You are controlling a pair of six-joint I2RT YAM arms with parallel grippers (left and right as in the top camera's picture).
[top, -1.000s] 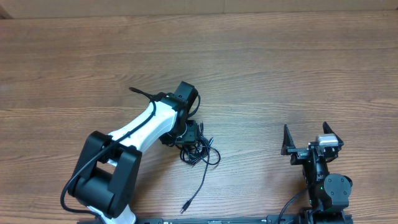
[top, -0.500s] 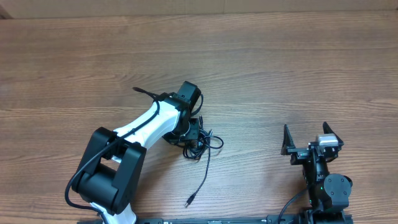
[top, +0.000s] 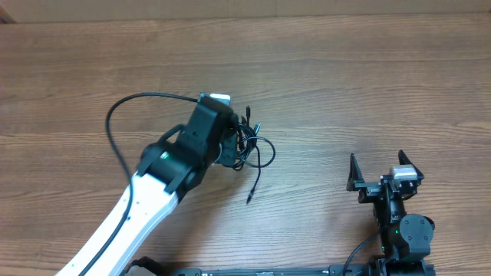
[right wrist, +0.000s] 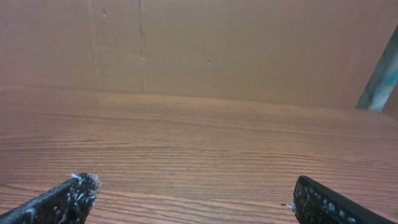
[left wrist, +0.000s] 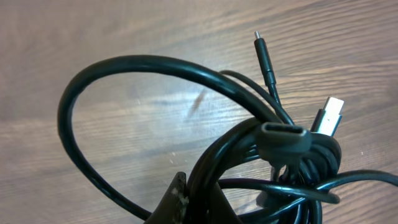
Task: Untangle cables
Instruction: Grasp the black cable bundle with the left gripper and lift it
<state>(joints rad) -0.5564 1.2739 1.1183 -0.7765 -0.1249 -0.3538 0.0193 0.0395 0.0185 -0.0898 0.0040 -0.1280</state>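
left end effector (top: 232, 147): clamped on the cables (top: 253, 144), the tangled knot bunched right at its tip, left of the middle of the desk (top: 368, 77) | one loose plug end (top: 249, 199) trails from the knot toward the near edge | right end effector (top: 377, 165): fingers spread wide, holding nothing, well apart from the knot

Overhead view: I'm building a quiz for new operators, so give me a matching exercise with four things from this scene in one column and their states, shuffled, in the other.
Things:
1. cables
2. left gripper
3. right gripper
4. loose plug end

States:
A. open, holding nothing
B. knotted together in a bundle
C. trailing free from the bundle, toward the robot's side
D. shut on the bundle

Pairs: 1-B, 2-D, 3-A, 4-C
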